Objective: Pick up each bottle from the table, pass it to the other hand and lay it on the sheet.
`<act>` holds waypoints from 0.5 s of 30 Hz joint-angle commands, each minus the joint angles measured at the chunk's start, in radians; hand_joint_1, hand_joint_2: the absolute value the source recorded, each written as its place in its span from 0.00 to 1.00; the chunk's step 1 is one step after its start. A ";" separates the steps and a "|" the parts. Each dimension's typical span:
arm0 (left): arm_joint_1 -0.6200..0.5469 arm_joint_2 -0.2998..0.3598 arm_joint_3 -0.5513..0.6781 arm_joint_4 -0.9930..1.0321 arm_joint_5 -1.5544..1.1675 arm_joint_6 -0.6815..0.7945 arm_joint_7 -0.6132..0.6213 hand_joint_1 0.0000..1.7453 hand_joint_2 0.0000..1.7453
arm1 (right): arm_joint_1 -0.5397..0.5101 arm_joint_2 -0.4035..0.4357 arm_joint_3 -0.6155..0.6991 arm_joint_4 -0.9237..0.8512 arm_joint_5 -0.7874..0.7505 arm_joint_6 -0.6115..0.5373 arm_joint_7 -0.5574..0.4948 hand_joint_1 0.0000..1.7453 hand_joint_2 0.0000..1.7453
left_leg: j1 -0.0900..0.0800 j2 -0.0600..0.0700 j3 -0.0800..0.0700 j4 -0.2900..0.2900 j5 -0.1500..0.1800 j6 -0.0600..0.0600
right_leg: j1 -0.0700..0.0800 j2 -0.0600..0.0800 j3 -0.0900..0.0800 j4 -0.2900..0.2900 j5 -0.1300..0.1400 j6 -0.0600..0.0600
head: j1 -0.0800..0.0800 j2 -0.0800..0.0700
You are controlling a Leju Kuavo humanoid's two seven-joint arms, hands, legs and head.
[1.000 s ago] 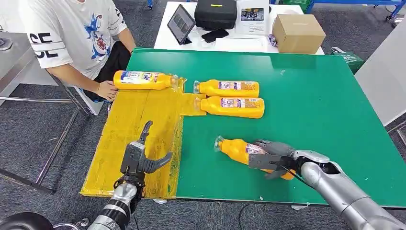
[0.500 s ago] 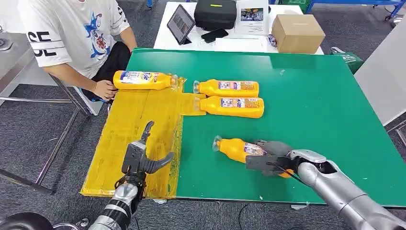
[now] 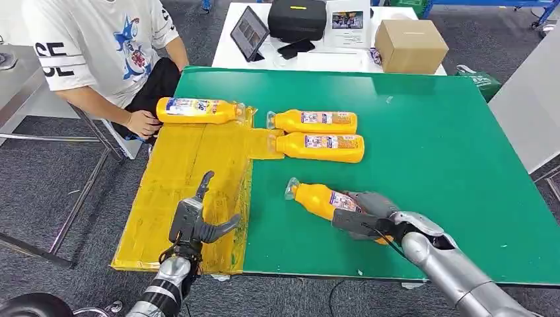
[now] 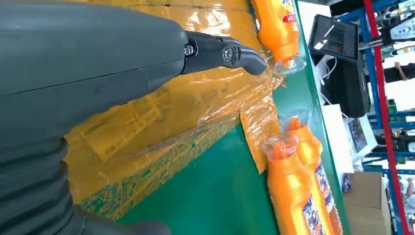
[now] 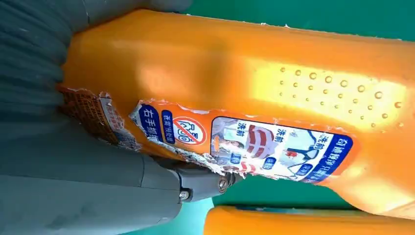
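Observation:
My right hand (image 3: 367, 216) grips an orange bottle (image 3: 322, 201) by its body, resting on the green table (image 3: 436, 145), cap pointing left toward the yellow sheet (image 3: 191, 178). Up close, the same bottle (image 5: 254, 112) shows its torn label against my right hand (image 5: 73, 161). My left hand (image 3: 197, 220) hovers open over the sheet's near part, fingers spread; it shows again as the left hand (image 4: 88, 68) above the sheet (image 4: 161, 117). One bottle (image 3: 197, 109) lies at the sheet's far edge. Two bottles (image 3: 315, 121) (image 3: 321, 146) lie side by side on the table just right of the sheet.
A person sits at the far left, one hand (image 3: 144, 123) by the sheet's corner. Behind the table stands a white table with a tablet (image 3: 249, 33), a black case (image 3: 297, 18) and a cardboard box (image 3: 411, 45). A grey panel (image 3: 531, 105) stands at the right.
My right hand has moved the gripped bottle to the left, toward the sheet. My left hand has barely shifted. The person's hand has drawn back slightly.

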 commanded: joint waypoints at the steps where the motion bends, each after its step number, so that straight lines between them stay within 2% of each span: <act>1: 0.030 0.002 0.013 -0.048 -0.007 -0.002 0.021 0.00 1.00 | 0.132 0.239 -0.282 -0.112 0.117 -0.171 -0.043 1.00 1.00 | 0.001 0.003 0.001 -0.001 -0.001 -0.002 | 0.001 0.002 0.000 -0.001 0.000 -0.002 | 0.000 0.000; 4: 0.044 -0.006 0.016 -0.074 -0.005 -0.012 0.020 0.00 1.00 | 0.172 0.373 -0.377 -0.216 0.197 -0.361 -0.122 1.00 1.00 | 0.003 0.006 0.002 0.000 -0.003 -0.003 | 0.003 0.005 0.001 -0.001 0.000 -0.004 | 0.000 0.000; 7: 0.053 -0.013 0.005 -0.104 0.024 -0.041 0.033 0.00 1.00 | 0.196 0.432 -0.408 -0.301 0.291 -0.542 -0.165 1.00 1.00 | 0.002 0.004 -0.002 0.000 -0.002 -0.002 | 0.002 0.004 -0.003 0.001 0.000 -0.003 | 0.000 0.000; 8: 0.052 -0.012 -0.002 -0.110 0.040 -0.053 0.038 0.00 1.00 | 0.204 0.450 -0.422 -0.324 0.283 -0.594 -0.195 1.00 1.00 | 0.004 0.007 0.002 0.001 -0.005 -0.004 | 0.005 0.005 0.001 0.001 -0.002 -0.005 | 0.000 0.000; 9: 0.052 -0.013 -0.005 -0.115 0.052 -0.060 0.042 0.00 1.00 | 0.207 0.457 -0.430 -0.328 0.280 -0.602 -0.194 1.00 1.00 | 0.004 0.005 -0.001 0.001 -0.003 -0.003 | 0.004 0.003 -0.002 0.001 -0.002 -0.004 | 0.000 0.000; 10: 0.050 -0.012 -0.013 -0.123 0.088 -0.093 0.053 0.00 1.00 | 0.215 0.475 -0.450 -0.346 0.257 -0.652 -0.245 1.00 1.00 | 0.003 0.003 -0.003 0.001 -0.002 -0.002 | 0.003 0.002 -0.004 0.001 -0.001 -0.003 | 0.000 0.000; 15: 0.048 0.000 -0.059 -0.173 0.201 -0.227 0.075 0.00 1.00 | 0.241 0.508 -0.505 -0.313 0.202 -0.719 -0.355 1.00 1.00 | 0.002 0.000 -0.004 0.000 -0.001 -0.001 | 0.003 -0.001 -0.004 0.000 -0.001 -0.002 | 0.000 0.000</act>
